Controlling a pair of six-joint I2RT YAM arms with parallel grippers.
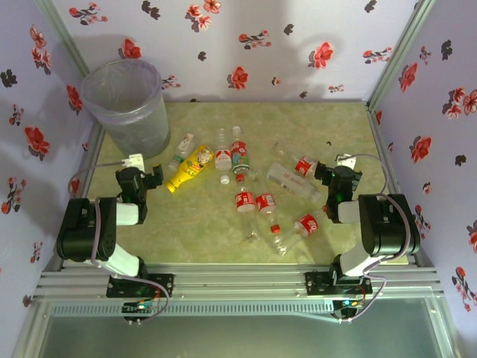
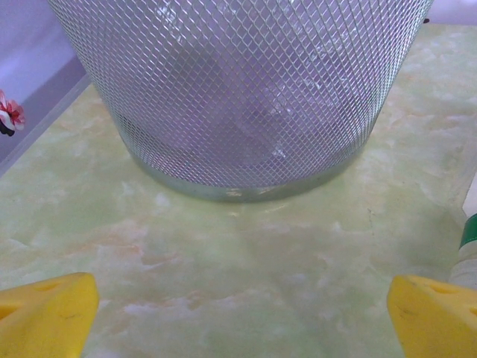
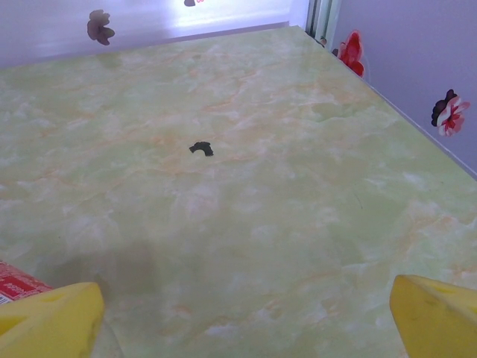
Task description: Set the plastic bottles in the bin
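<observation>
Near the bin (image 2: 238, 89), left tool (image 2: 240, 319) agape

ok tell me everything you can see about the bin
The bin is a large round bucket shape, wider at the rim than at the base. It is greyish and see-through, its wall patterned like fine diamond mesh with a smooth band round the bottom. It stands upright on the green marbled table in the far left corner. Nothing clearly shows inside. The plastic bottles lie apart from it, to its right. The left claw, open, faces its base without touching.
</observation>
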